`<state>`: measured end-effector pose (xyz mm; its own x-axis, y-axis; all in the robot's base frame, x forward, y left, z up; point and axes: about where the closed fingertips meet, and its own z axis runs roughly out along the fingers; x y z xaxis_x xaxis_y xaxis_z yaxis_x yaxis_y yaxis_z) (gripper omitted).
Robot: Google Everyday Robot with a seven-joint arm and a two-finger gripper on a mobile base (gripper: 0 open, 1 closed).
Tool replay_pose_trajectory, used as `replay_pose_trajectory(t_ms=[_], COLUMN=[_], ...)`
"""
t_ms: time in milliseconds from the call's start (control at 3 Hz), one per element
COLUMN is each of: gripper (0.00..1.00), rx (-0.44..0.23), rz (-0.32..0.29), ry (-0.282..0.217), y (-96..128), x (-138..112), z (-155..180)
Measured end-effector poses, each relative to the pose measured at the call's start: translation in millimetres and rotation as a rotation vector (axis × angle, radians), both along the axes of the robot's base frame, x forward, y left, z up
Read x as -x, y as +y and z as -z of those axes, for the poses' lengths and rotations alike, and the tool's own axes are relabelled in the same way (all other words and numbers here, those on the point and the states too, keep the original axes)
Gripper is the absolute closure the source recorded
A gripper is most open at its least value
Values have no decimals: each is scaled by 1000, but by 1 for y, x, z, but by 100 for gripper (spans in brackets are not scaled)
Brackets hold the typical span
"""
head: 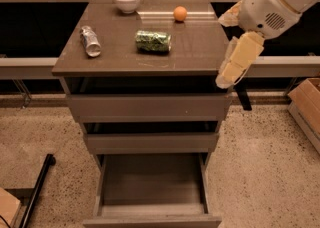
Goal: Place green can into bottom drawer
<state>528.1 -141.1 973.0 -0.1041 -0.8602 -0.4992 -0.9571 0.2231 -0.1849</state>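
Robot's gripper (231, 72) hangs right of green can (153, 41)
The can lies sideways on the surface (200, 47), long axis toward the gripper, open bottom drawer (152, 220) below it; the gripper is fully open.

Cabinet top (200, 47): green can (153, 41) centre, silver can (90, 41) left, bowl (126, 0), orange ball (180, 13) rear; gripper (226, 78) at right edge.

Bottom drawer (150, 184) stands pulled out, open from above.
Gripper (224, 80) hangs at the cabinet top's (200, 47) right edge; bare surface lies between it and the green can (153, 41).
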Motion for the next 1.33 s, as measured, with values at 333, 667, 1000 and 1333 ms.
replay_pose_trajectory(t_ms=[333,667,1000,1333], gripper=[0,0,0,0], rx=[-37,-45,-51,-123], rz=[-37,-39,-17,-40], ry=[-6,-20,8,27], y=[21,24,24,53], x=[-42,-48,-46,-64], z=[0,-5,3,26])
